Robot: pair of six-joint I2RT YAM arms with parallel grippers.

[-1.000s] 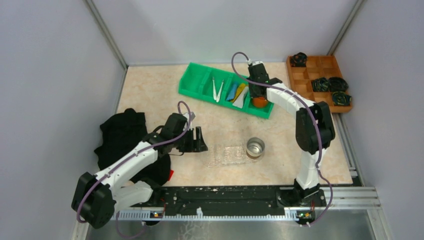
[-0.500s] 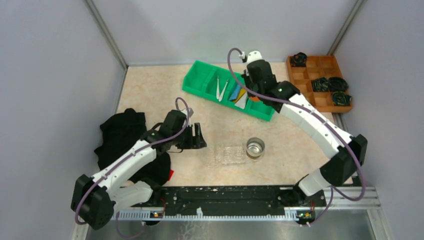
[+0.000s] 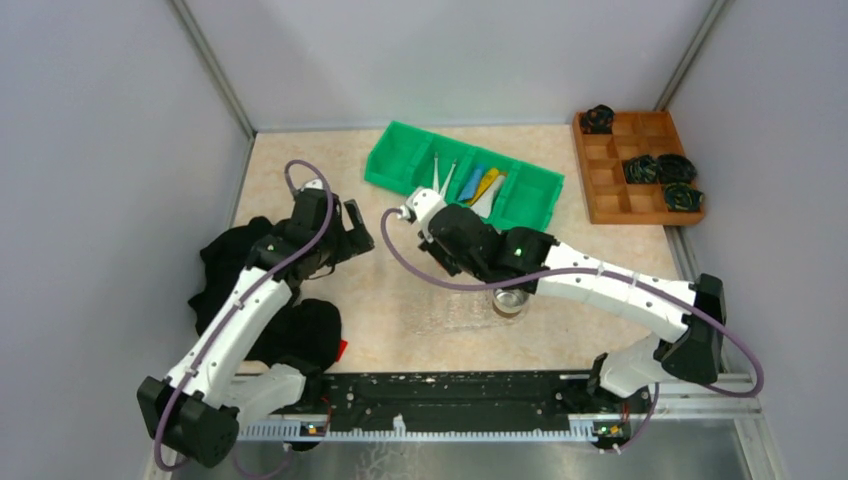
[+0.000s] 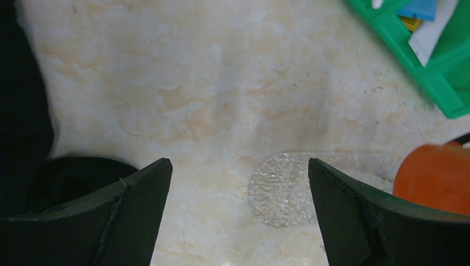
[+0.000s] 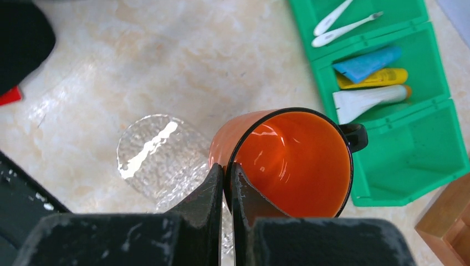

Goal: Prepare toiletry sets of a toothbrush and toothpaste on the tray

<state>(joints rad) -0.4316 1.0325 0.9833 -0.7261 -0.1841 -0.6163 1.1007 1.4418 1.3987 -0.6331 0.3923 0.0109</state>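
Two white toothbrushes (image 5: 338, 25) lie in the green bin (image 5: 410, 160). In the compartment beside them lie the blue (image 5: 366, 62), yellow (image 5: 374, 78) and white (image 5: 363, 100) toothpaste tubes. The clear tray (image 5: 161, 155) lies flat on the table, and also shows in the left wrist view (image 4: 282, 188). My right gripper (image 5: 227, 169) is shut on the rim of an orange cup (image 5: 288, 160) and holds it over the tray's end. In the top view it (image 3: 445, 262) hangs above the tray (image 3: 450, 318). My left gripper (image 4: 238, 183) is open and empty, left of the tray (image 3: 352, 228).
A metal cup (image 3: 510, 298) stands at the tray's right end. A black cloth (image 3: 245, 265) lies at the left. A brown wooden box (image 3: 640, 165) holding black items stands at the back right. The green bin (image 3: 465, 185) stands at the back.
My right arm has carried the orange cup from the green bin forward and left, to over the tray. My left gripper has drawn back and left, away from the tray.
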